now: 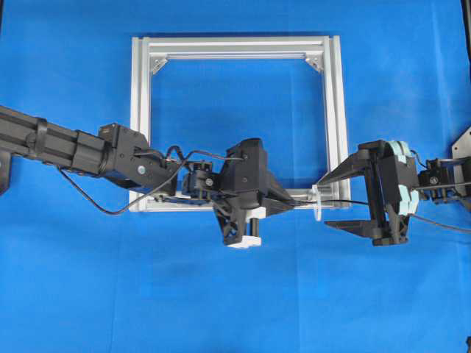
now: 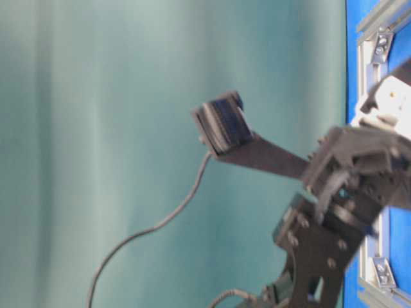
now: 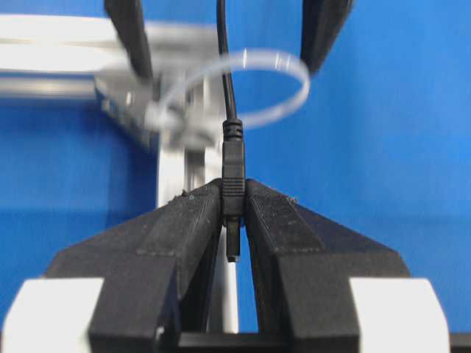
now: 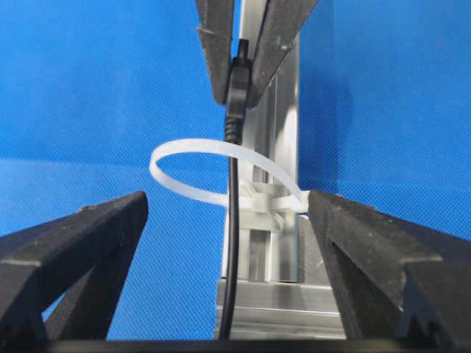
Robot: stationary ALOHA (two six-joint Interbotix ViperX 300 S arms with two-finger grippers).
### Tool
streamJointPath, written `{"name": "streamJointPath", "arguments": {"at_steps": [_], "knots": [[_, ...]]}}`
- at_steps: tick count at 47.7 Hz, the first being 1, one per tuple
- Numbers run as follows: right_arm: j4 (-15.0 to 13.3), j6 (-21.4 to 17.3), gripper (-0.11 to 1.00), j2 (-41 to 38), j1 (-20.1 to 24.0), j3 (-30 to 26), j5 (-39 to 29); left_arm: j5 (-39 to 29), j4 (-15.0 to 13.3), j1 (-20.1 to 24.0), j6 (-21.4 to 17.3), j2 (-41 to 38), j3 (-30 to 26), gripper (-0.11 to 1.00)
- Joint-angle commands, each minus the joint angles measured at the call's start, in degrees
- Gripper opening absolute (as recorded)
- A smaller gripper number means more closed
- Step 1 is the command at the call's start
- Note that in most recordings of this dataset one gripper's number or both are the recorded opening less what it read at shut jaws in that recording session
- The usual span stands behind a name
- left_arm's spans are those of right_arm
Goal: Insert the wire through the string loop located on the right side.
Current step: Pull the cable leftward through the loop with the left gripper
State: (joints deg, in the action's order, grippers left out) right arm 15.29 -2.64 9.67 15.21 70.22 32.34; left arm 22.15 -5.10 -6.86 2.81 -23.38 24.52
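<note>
Taking the square aluminium frame (image 1: 140,125) on the blue cloth (image 1: 73,279) as landmark: at its lower rail the left gripper (image 3: 234,213) is clamped on the plug of the wire (image 3: 232,165), a thin black cable with a ribbed dark plug. Just beyond, at the frame's lower right corner, stands the string loop (image 4: 199,173), a whitish translucent band; the wire passes through it. Right of that corner the right gripper (image 1: 340,200) has matte black fingers spread wide, holding nothing.
</note>
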Motion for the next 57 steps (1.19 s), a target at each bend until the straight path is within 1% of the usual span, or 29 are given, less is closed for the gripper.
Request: {"name": "streamJointPath", "arguments": {"at_steps": [1, 13, 28, 34, 48, 57], "knots": [[0.09, 0.18, 0.97, 0.7, -0.09, -0.35, 0.26, 0.44, 0.18, 0.18, -0.09, 4.57, 1.49, 0.08], [-0.09, 0.35, 0.97, 0.7, -0.09, -0.44, -0.18, 0.7, 0.18, -1.23, 0.18, 13.54, 12.74, 0.08], [-0.09, 1.05, 0.97, 0.7, -0.09, -0.44, -0.26, 0.79, 0.09, -2.29, 3.34, 23.99, 28.3, 0.08], [-0.18, 1.05, 0.96, 0.7, -0.09, -0.53, -1.14, 2.02, 0.09, -3.16, 4.83, 29.09, 34.63, 0.08], [-0.26, 1.32, 0.96, 0.7, -0.09, -0.53, -1.14, 2.81, 0.09, -3.6, 5.36, 39.99, 45.88, 0.08], [-0.26, 1.32, 0.96, 0.7, -0.09, -0.62, -1.23, 2.46, 0.18, -3.6, 5.36, 45.26, 51.06, 0.08]]}}
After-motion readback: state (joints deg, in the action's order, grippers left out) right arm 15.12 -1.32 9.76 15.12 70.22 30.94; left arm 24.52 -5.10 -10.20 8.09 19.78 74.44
